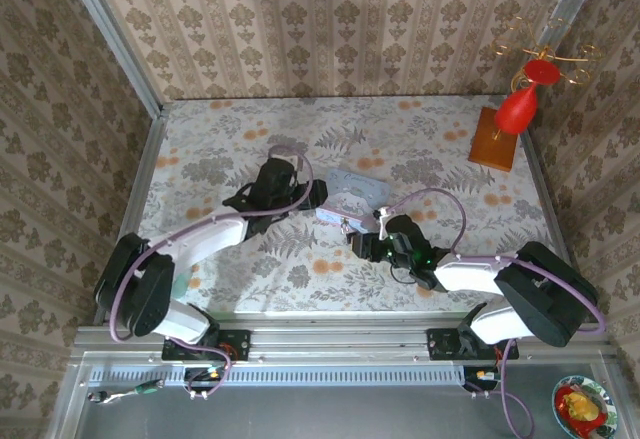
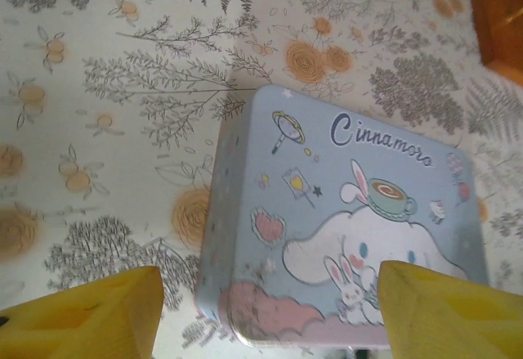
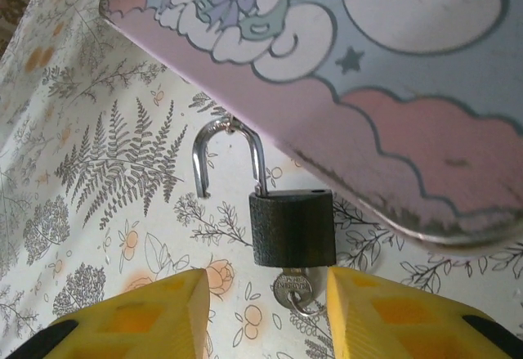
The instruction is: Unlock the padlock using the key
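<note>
Across the table [image 1: 230, 129] I see a cream cloth printed with grey ferns and orange blossoms, and it runs back to walls of beige damask-striped wallpaper [image 1: 330, 19] held in bare metal framing. At the far right corner a red vase-shaped ornament [image 1: 522, 104] with gold wire curls stands on a brown wooden block [image 1: 494, 139]. By my near right edge, below the aluminium base rail [image 1: 330, 344], sits a small patterned bowl [image 1: 585, 406]. Near the middle lies a pale blue-grey rectangular tin [image 1: 358, 187]. Its lid shows a white long-eared cartoon dog with a teacup on its head, small rabbits, hearts and pink clouds, and in dark script I can read "Cinnamoro" [image 2: 380, 138]; the letters after that I cannot make out. The tiny black blocky padlock [image 3: 292, 228] lies on the cloth just beside the tin's pink lower edge. Its silver shackle [image 3: 229, 150] is swung open, with one leg free of the body and the curve up against the tin's rim. A small silver key [image 3: 288, 287] on a ring sits in the keyhole. My right gripper [image 3: 265, 281] is spread, with a yellow finger on each side of the key and touching neither it nor the lock. My left gripper [image 2: 270, 310] is spread wide above the tin's near edge and holds nothing.
</note>
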Robot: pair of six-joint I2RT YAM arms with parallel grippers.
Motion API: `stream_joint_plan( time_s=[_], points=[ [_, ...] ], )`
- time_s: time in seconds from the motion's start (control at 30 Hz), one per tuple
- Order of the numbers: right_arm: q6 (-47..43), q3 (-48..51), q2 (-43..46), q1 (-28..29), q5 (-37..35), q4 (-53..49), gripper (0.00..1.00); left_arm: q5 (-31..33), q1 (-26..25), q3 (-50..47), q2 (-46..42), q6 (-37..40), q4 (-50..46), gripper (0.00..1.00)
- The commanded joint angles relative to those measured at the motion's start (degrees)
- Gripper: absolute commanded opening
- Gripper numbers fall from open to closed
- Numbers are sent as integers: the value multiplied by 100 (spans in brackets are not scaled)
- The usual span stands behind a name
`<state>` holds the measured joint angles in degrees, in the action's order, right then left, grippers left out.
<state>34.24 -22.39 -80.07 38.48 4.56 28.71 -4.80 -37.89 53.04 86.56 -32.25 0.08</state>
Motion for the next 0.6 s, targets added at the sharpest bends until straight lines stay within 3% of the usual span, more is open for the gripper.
stream_joint_plan(
  time_s=[0.0,0.1,0.17,0.37,0.57],
  points=[
    [-272,-382,-310,-101,204,-270,45,-676,27,395,466,818,-537,71],
    [-323,-606,-599,-323,313,-379,55,-856,45,654,827,858,-554,71],
    [-507,-779,-747,-445,398,-514,57,-820,51,821,1064,889,-667,71],
    [-727,-1226,-1160,-816,870,-729,56,-645,54,1049,1597,752,-790,69],
    [-201,-966,-1282,-888,1140,-154,50,-498,49,741,1592,309,-381,66]
  ],
)
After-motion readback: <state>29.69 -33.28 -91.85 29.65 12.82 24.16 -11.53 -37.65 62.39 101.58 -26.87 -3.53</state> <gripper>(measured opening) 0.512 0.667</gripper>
